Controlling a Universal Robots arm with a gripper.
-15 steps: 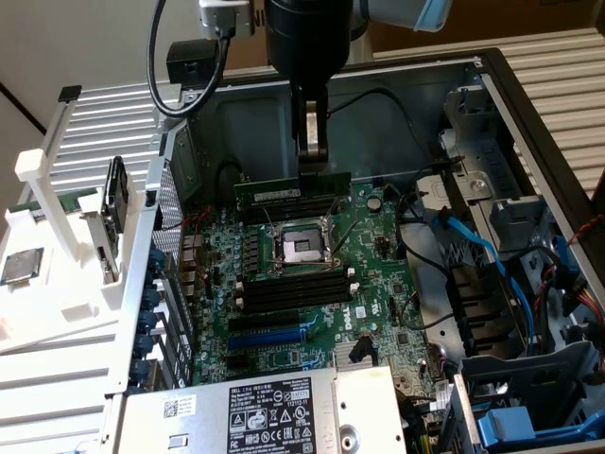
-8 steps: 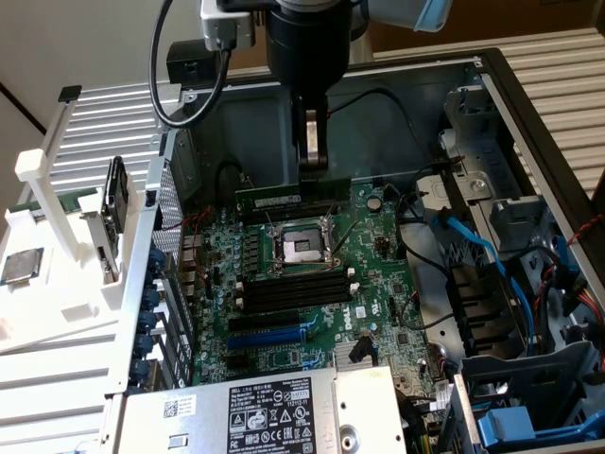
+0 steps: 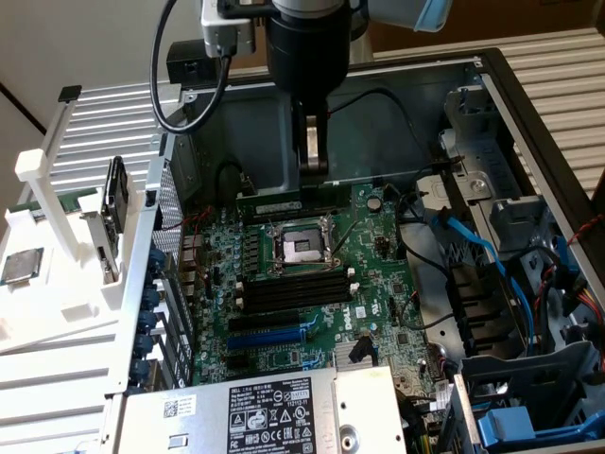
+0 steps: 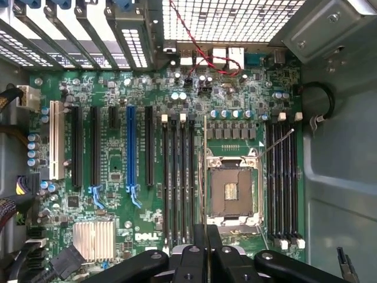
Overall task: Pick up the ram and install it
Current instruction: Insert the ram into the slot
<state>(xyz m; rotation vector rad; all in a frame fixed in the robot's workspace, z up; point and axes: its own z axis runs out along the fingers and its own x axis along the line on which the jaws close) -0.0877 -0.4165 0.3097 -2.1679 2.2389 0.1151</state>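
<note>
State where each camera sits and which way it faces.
Exterior view: off the arm, above the open computer case, angled down at the motherboard; the arm hangs in from above, its pincer shut on the ram.
Wrist view: on the wrist, facing straight down onto the motherboard; the pincer shows, the ram edge-on in it.
Shared: the motherboard, CPU socket, blue slot, ram, pincer.

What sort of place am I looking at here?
Probably a robotics test bench for computer assembly: an opened desktop case with its motherboard exposed, a gripper holding the ram over it, and a white parts rack alongside.
</note>
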